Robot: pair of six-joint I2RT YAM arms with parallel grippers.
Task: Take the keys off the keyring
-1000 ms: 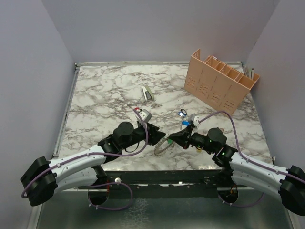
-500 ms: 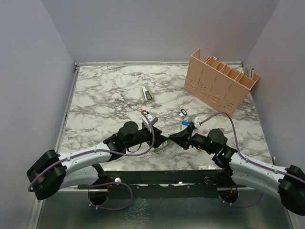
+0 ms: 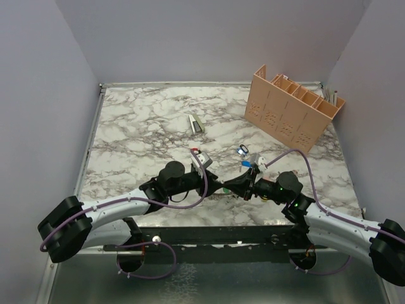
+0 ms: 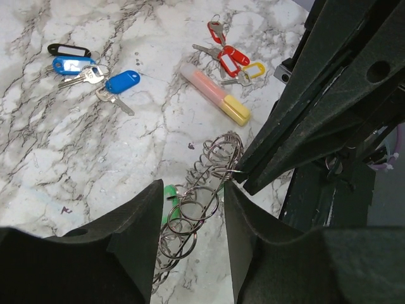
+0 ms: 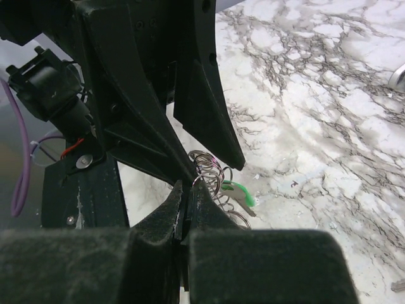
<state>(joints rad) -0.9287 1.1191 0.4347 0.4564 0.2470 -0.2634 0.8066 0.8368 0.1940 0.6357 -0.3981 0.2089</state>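
Change vs a second ago: the left gripper [image 4: 192, 197] sat off to the left of the keyring [image 4: 218, 155], and the ring hung in plain sight from the right gripper between the two arms. Now the left arm has swung right. Its jaws straddle the ring, nose to nose with the right gripper [image 5: 184, 193], and the ring is nearly hidden in the top view. Right gripper barely moved. Loose items on the table are unchanged.

Left jaws: apart, with the ring's coil running up between the fingers [image 4: 136, 228]; no clamp visible. Right jaws: together, pinching one wire loop of the ring at the tips, just beyond the mouth of the left jaws. The coil's loops look fanned out.

The green-headed key [image 5: 241, 194] touches the coil just to the right of the right fingertips. In the left wrist view it sits at the inner tip of the left-hand finger.

Beyond the left jaws and well apart from the ring: blue-tagged keys [image 4: 117, 83], black tag [image 4: 66, 49], red and yellow tag bunch [image 4: 231, 58], pink-yellow marker [image 4: 215, 95]. A peach organizer [image 3: 291, 107] is far beyond the right jaws.

Writing: the tags have pale label windows, too small to read.
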